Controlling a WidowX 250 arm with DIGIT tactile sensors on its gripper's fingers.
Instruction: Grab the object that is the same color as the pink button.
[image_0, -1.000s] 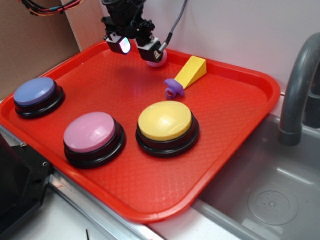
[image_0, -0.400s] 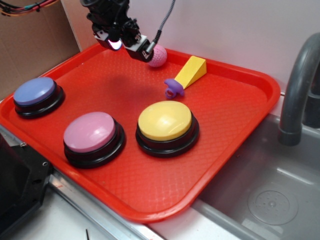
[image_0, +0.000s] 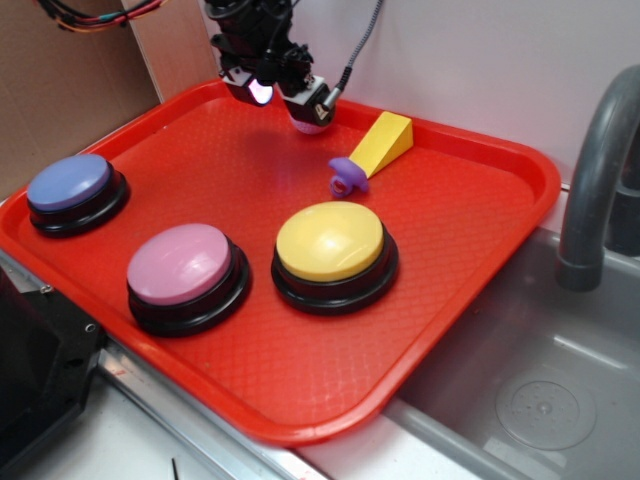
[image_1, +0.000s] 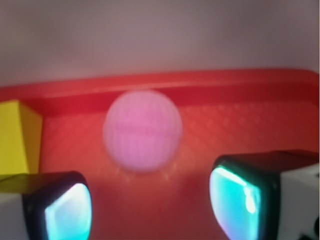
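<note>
The gripper (image_0: 287, 97) hangs with jaws spread wide, holding nothing. The blurred pink ball (image_1: 142, 131) sits just beyond them by the tray's (image_1: 225, 85) far rim, perhaps untouched, and mostly hidden in the exterior view.

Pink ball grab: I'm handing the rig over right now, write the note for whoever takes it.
Gripper: open, empty, fingers apart either side of the line to the ball.
Pink ball: on the red tray near its far rim, just ahead of the fingers, not between them; yellow wedge beside it.
Pink button: front of tray, untouched.
Done: approach and line-up.
Left: advance, close on the ball, lift.
</note>
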